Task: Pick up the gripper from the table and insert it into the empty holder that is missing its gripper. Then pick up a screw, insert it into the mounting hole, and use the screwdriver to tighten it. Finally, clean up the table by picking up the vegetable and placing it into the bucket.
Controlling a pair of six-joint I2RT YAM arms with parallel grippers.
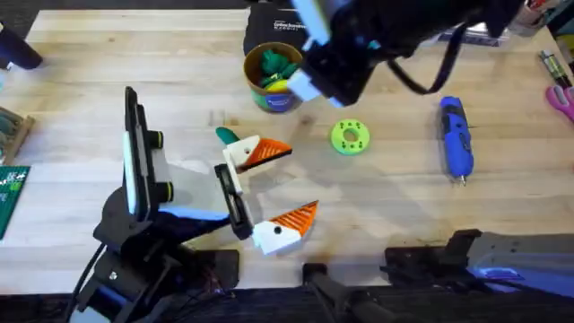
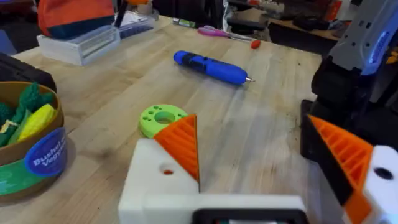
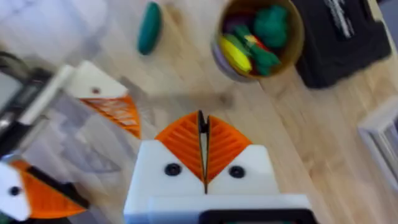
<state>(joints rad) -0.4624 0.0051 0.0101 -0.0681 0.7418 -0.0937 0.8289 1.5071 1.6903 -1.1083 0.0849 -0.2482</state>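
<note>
The dark teal vegetable (image 1: pixel 226 135) (image 3: pixel 149 28) lies on the table beside my left gripper (image 1: pixel 273 190) (image 2: pixel 261 155). That gripper is open wide, with both of its white mounts carrying orange wedges. The bucket (image 1: pixel 273 76) (image 2: pixel 31 149) (image 3: pixel 258 37) stands behind it, holding green and yellow toys. My right gripper (image 3: pixel 202 146) hovers beside the bucket, its orange wedges pressed together with nothing held. The blue screwdriver (image 1: pixel 456 136) (image 2: pixel 211 66) lies at the right. The loose gripper, an empty holder and the screw are out of view.
A flat green ring disc (image 1: pixel 350 137) (image 2: pixel 163 118) lies mid-table. A black box (image 1: pixel 269 18) sits behind the bucket. Pink scissors (image 1: pixel 560 94) are at the right edge, and a green circuit board (image 1: pixel 11 197) at the left edge. The right arm (image 1: pixel 359 45) looms large over the table's back.
</note>
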